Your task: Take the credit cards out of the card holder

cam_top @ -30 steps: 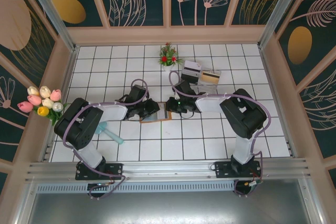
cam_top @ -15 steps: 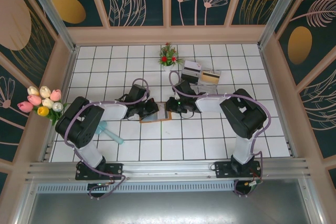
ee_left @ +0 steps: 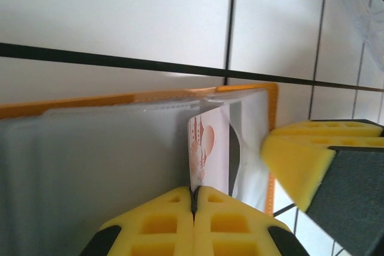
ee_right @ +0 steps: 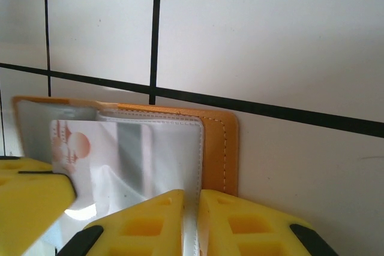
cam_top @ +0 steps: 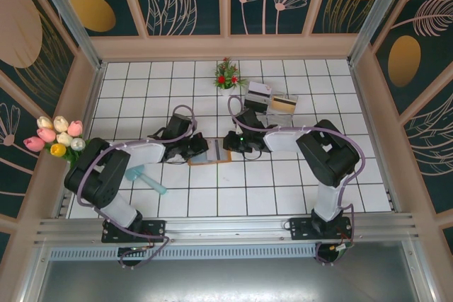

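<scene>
The card holder [cam_top: 214,154] lies open and flat on the counter [cam_top: 283,189] between the two arms, its clear inner sleeves facing up; a pale card [ee_left: 207,148] with red-orange print and a grey stripe sits partly inside a sleeve near one end of the holder, with one edge poking out; the left pincer [ee_left: 193,199] is closed tight on that edge, the card nipped between its pads; the right pincer [ee_right: 191,208] is almost closed on the sleeve edge at the holder's rim, just beside the card, and seems to be pinning the holder down; a teal thing with a handle lies on the counter well to the left, near the left arm's elbow; this card is gripped but not yet drawn free; whether other sleeves hide more cards I cannot tell.
</scene>
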You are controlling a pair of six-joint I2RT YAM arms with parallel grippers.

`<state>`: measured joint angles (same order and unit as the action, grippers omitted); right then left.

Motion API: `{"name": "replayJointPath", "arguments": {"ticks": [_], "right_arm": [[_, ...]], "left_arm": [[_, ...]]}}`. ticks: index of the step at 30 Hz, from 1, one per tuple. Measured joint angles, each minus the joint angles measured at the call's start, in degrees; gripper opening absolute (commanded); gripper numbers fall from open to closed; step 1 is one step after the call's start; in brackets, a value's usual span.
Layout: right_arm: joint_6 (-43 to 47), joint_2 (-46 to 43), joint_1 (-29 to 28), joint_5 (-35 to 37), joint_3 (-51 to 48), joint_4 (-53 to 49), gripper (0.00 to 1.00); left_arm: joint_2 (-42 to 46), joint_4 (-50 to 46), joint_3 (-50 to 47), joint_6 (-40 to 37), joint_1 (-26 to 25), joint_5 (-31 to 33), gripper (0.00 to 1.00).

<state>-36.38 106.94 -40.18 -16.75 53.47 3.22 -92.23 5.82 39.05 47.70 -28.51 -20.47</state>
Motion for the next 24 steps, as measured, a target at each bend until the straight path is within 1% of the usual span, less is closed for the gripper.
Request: {"name": "replayJointPath", "arguments": {"ticks": [6,13,17,19,22,24], "right_arm": [[0.02,-0.02,0.0,0.0,0.0,0.0,0.19],[0.09,-0.72,-0.02,-0.28,1.16,-1.36,0.21],[0.63,-1.11,0.09,-1.01,3.17,-5.18,0.3],[1.44,-2.01,0.48,-1.4,3.89,-8.13,0.34],[2.01,-5.01,2.08,-2.54,4.04,-11.96,0.39],[1.92,-8.2,3.98,-4.17,3.96,-12.57,0.44]], "left_arm": [[2.49,-2.75,-0.22,-1.22,0.76,0.48,0.0],[7.15,-10.67,1.44,-3.78,1.03,4.98,0.0],[11.1,-15.43,2.82,-4.87,1.27,7.65,0.0],[13.07,-16.85,3.52,-5.11,1.42,8.02,0.0],[16.06,-17.14,4.55,-5.49,1.42,7.72,0.0],[17.81,-16.11,5.01,-5.53,1.57,6.97,0.0]]}}
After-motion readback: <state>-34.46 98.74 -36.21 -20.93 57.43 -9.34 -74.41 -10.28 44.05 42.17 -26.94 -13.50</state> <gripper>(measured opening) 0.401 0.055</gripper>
